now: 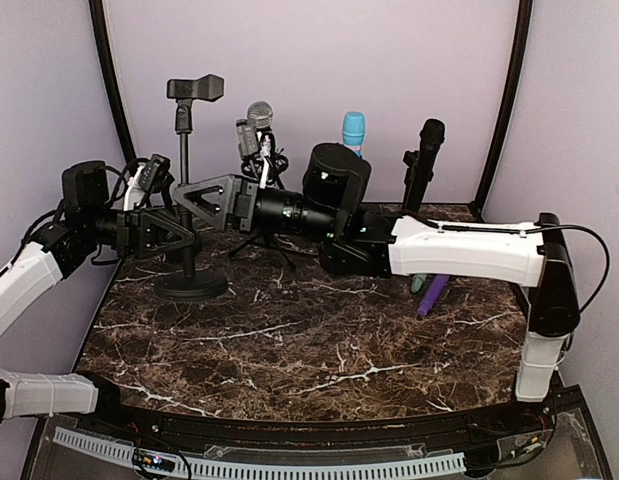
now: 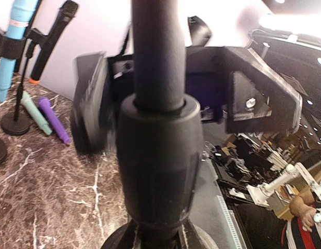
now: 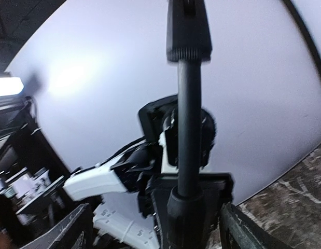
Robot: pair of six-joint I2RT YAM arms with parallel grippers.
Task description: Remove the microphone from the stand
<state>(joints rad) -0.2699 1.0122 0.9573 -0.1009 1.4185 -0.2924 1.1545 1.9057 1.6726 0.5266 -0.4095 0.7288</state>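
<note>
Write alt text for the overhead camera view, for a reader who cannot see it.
A black stand with an empty clip is clamped at its pole by the left gripper, while the right gripper stands open around it.

Top view: high, from near side, looks down across table point(image 1: 289, 350). Both wrist views: very close on stand pole point(image 2: 157, 62), centre frame, from opposite sides.

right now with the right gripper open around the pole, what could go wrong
1. The right gripper straddles the stand; a sideways pull could drag or tip it, though the left gripper clamps it.
2. The right arm stretches just in front of the silver microphone; swinging back might knock it over.
</note>
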